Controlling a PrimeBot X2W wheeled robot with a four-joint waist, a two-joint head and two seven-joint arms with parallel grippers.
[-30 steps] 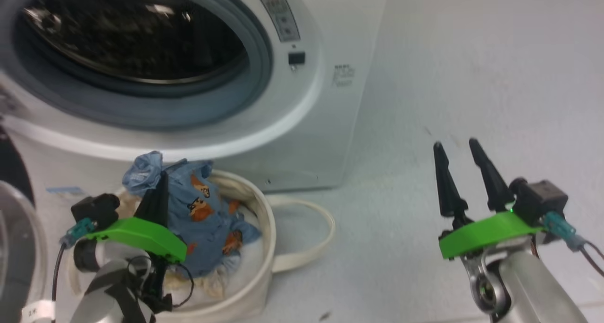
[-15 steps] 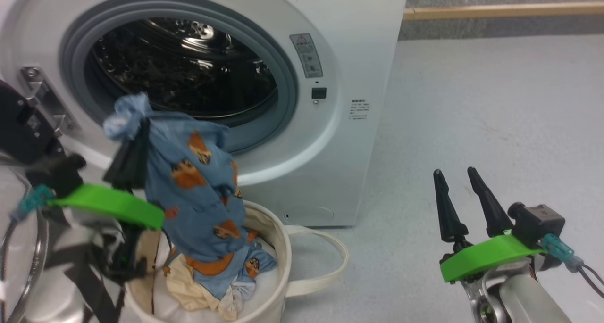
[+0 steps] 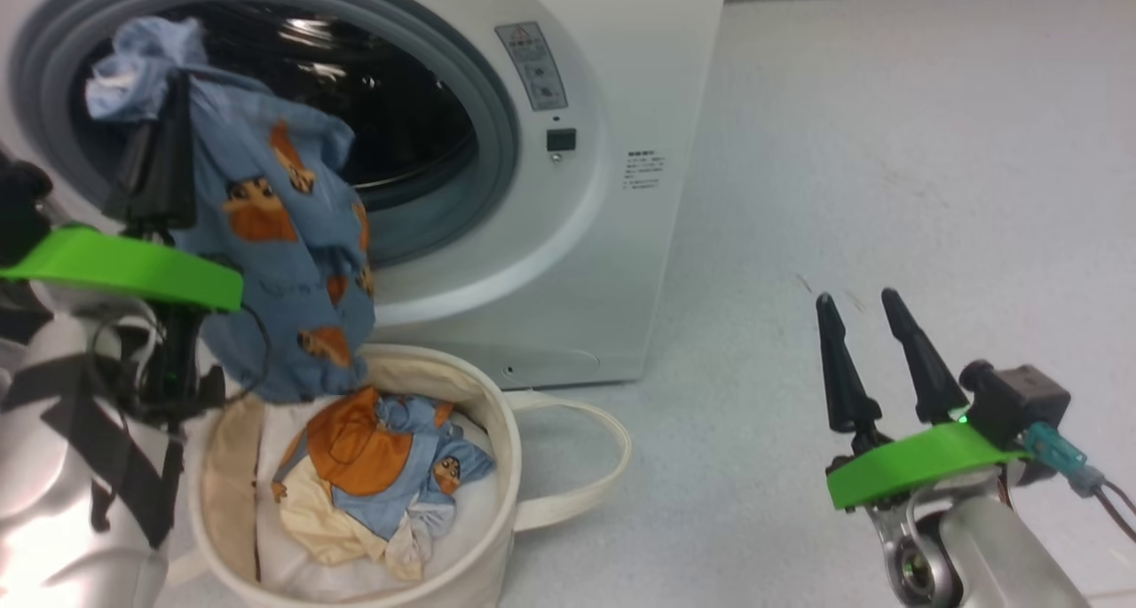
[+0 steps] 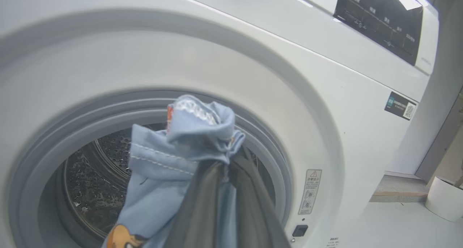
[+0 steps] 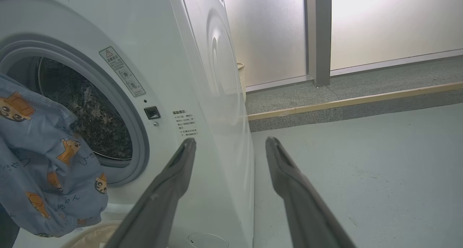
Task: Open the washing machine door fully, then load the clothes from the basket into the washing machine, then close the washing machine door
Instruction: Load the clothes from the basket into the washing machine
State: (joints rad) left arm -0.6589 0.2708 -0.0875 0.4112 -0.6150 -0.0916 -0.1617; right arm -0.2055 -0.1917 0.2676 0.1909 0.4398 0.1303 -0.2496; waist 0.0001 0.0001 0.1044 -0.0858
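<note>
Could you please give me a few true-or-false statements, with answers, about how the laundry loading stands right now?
1. The left pincer is shut on a blue garment. True.
2. The right pincer grips something. False: it is open and empty.
3. The basket is empty. False: clothes lie in the basket.
4. The blue garment hangs before the open drum. True.

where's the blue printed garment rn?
Head view, left side: the blue garment hangs from the shut left gripper, in front of the washing machine opening and above the basket.
</note>
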